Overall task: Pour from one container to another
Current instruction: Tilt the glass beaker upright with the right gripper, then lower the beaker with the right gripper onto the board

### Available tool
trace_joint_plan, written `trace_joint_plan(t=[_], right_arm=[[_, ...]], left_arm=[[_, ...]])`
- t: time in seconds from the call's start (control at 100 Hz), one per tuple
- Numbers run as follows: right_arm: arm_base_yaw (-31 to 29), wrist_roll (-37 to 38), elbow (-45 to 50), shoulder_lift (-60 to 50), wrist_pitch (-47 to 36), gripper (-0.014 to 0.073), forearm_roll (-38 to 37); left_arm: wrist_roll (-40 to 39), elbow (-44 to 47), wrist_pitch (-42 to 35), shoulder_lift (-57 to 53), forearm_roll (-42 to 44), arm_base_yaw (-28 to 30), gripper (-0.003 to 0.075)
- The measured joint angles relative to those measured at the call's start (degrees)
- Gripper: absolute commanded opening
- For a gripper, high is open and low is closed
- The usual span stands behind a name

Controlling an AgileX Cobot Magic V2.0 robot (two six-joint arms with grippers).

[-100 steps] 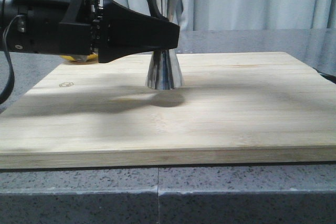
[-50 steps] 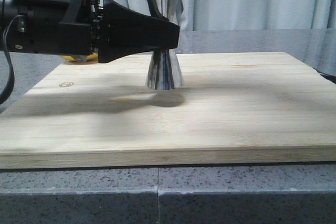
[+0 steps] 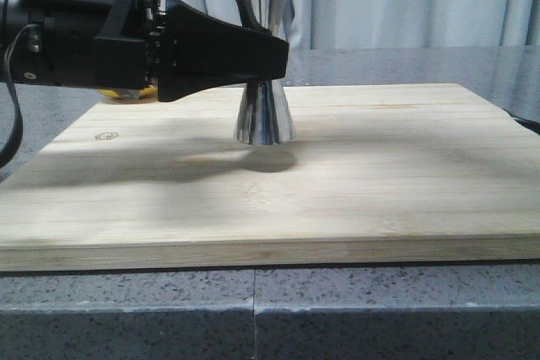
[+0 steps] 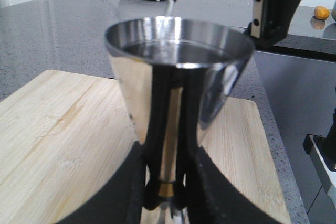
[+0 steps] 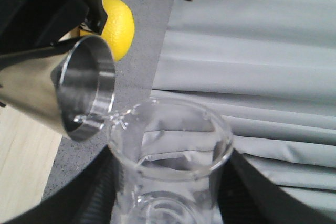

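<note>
Glass beaker (image 5: pixel 170 166) tipped, lip over steel jigger (image 5: pixel 68 90).

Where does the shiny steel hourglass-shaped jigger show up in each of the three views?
Front view: shiny steel hourglass-shaped jigger is held above mid-board, its waist hidden by the left gripper.
Left wrist view: its upper cone fills the centre.
Right wrist view: its open rim at left, beside the clear glass beaker.
Shared landmark: the pale wooden board.

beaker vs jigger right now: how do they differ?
Material: the beaker is clear glass; the jigger is mirror-bright steel with a gold waist band.
Pose: the beaker is tipped, lip over the jigger's rim; the jigger is held upright above the board.
Shared: each is held in a pincer, left pincer on the jigger.
</note>
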Motion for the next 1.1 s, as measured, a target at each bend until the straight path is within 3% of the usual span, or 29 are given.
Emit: trace_joint_plan(t=[0.36,0.67,0.84,1.1], right_arm=[[0.0,0.0,0.0,0.0,0.5,0.0193,14.7],[-0.4,0.0,0.0,0.0,1.3,0.0193,41.6],[-4.0,0.0,0.0,0.0,0.0,0.0193,52.0],[-15.3,0.0,0.9,0.0,-5.7,0.0193,66.7]], left_arm=[[0.0,0.0,0.0,0.0,0.0,0.0,-0.0019],[0.0,0.0,0.0,0.0,0.0,0.0,-0.0019],[0.0,0.0,0.0,0.0,0.0,0.0,-0.0019],[0.0,0.0,0.0,0.0,0.2,0.0,-0.0019]])
